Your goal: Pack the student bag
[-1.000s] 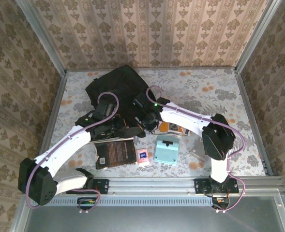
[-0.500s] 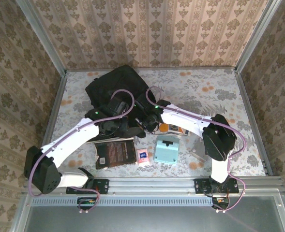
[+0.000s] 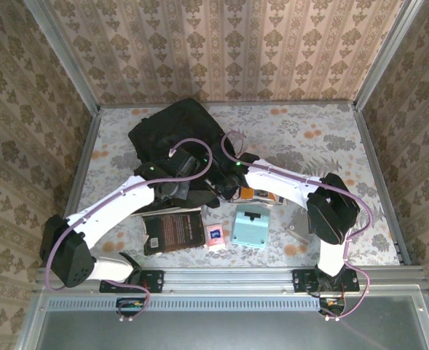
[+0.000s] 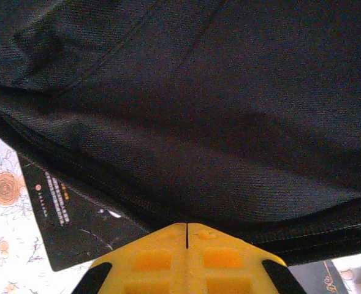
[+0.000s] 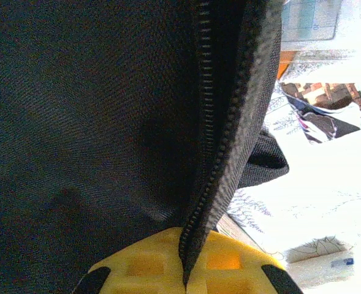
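The bag [image 3: 172, 127], black, soft and rumpled, lies at the far left-centre of the table [image 3: 331, 138], close to the back rail. The far right of the table lies open. A dark book [image 3: 173, 232] and a teal box [image 3: 250, 225] crowd the bag's near edge. The right gripper [image 5: 185, 272] pinches its zip edge. The left gripper [image 4: 187, 228] is closed against the fabric, and I cannot tell if it grips.

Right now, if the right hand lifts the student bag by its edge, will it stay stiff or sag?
Probably it sags: the student bag is soft fabric, lying creased and folded. The zip edge pinched in the right hand bends, so likely only that flap rises first. The woven cloth looks rough, hardly slippery.
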